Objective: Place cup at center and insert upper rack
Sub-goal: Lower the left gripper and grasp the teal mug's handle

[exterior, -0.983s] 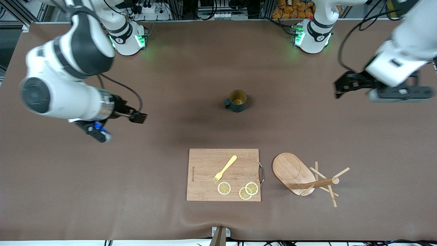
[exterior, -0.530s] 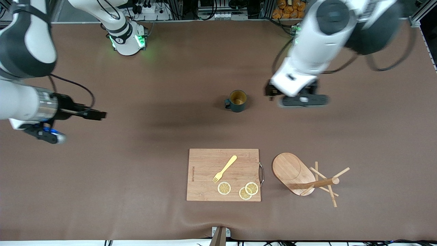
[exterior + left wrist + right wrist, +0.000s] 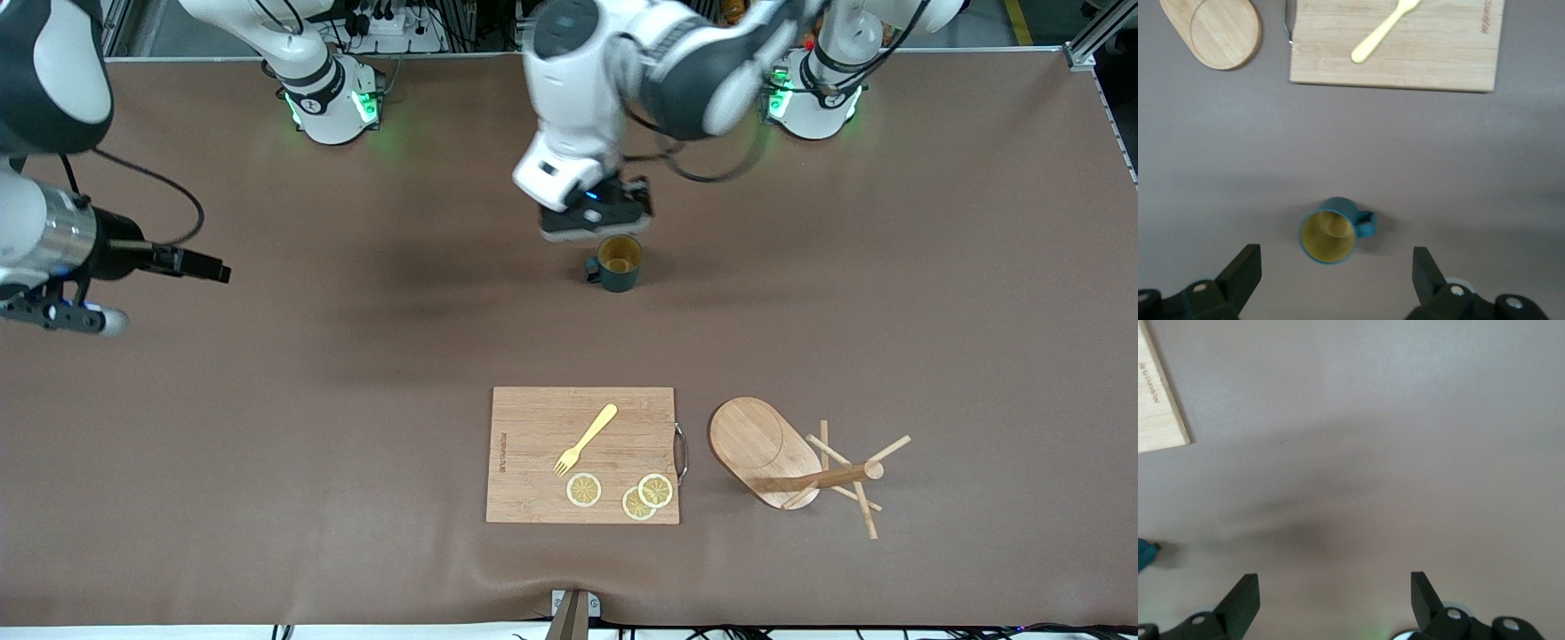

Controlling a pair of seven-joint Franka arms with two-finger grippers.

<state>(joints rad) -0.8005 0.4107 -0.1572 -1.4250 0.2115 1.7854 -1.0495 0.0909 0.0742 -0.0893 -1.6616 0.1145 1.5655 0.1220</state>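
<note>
While both arms hang in the air, the items stand as follows.
Left gripper (image 3: 1331, 280): fingers spread wide, holding nothing, over the table just beside the cup, toward the base edge.
Right gripper (image 3: 1331, 600): fingers spread wide, holding nothing, over bare table near the edge at the right arm's end; arm still drawing away.
Cup (image 3: 618, 262): dark teal, yellowish inside, upright near the table's middle, handle toward the right arm's end; also in the left wrist view (image 3: 1331, 230).
Table (image 3: 267, 444): brown covering.
Cutting board (image 3: 582, 455): rectangular bamboo, near the camera-side edge, metal handle toward the left arm's end.
Fork (image 3: 585, 439): pale yellow, lying on the board.
Lemon slices (image 3: 636, 494): three, on the board's corner nearest the rack.
Upper rack (image 3: 796, 464): bamboo mug tree, tipped on its side just beside the board, toward the left arm's end.
</note>
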